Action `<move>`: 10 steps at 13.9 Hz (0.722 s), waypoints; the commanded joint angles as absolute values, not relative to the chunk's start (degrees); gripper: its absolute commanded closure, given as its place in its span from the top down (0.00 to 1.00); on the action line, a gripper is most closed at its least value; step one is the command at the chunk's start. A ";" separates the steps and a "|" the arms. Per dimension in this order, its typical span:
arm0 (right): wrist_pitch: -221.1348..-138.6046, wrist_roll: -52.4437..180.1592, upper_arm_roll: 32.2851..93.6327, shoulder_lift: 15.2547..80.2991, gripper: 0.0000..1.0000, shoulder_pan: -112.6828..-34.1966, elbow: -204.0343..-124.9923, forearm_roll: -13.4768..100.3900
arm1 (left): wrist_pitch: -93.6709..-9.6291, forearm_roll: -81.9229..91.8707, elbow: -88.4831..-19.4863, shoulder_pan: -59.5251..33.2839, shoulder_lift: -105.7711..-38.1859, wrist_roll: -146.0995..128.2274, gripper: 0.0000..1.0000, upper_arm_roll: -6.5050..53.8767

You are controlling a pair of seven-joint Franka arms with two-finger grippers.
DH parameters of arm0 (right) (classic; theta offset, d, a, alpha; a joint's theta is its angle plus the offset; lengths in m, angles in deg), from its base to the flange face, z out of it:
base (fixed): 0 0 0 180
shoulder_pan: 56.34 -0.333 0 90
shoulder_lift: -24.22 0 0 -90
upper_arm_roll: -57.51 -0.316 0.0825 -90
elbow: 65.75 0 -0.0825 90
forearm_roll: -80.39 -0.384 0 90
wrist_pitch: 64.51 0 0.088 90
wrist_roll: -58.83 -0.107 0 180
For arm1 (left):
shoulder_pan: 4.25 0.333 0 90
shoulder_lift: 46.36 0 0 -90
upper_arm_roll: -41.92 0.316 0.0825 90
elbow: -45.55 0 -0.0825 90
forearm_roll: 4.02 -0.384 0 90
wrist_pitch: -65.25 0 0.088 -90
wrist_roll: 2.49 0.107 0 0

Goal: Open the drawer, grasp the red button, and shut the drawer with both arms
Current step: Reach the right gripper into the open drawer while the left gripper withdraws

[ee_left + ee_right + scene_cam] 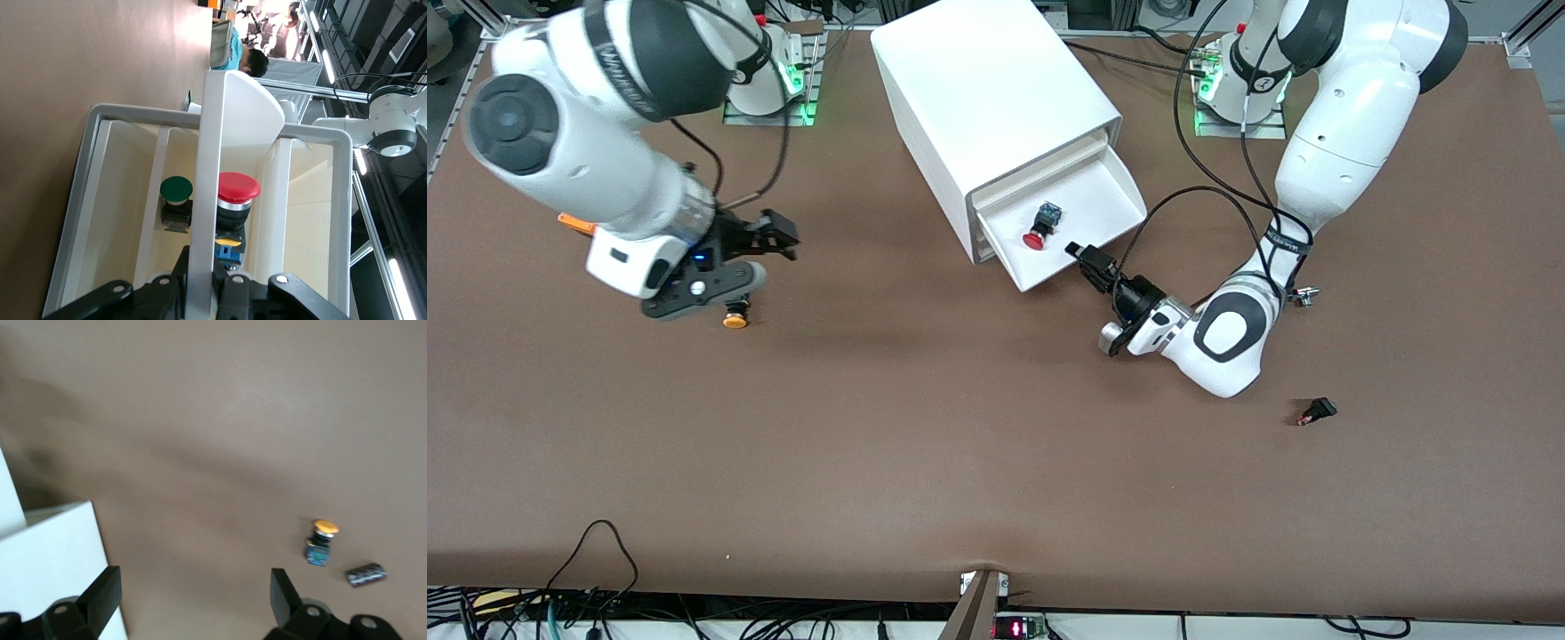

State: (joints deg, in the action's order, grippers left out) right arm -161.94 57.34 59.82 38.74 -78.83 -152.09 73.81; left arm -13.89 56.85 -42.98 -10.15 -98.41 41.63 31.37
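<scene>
Shallow white tray-like drawer pulled out w/ red-capped button inside; left gripper fingers clamped on drawer front; right gripper fingers wide apart, empty.

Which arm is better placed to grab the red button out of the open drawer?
The right. Its gripper is open and free over the table, while the left gripper is shut on the front of the drawer, holding it open. The red button lies exposed in the tray.
</scene>
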 commanded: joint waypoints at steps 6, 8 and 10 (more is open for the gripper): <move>-165.50 41.87 60.15 44.44 0.99 -86.05 -146.18 72.83 | -8.58 51.01 -39.01 -7.77 -98.21 31.01 1.00 33.13; -165.50 39.50 60.15 44.61 0.99 -87.27 -146.17 72.83 | -8.49 48.73 -38.38 -5.40 -98.21 29.07 1.00 33.13; -165.50 34.95 60.15 44.97 0.99 -88.85 -146.17 72.83 | -8.67 45.22 -38.21 -2.94 -97.08 28.89 1.00 33.05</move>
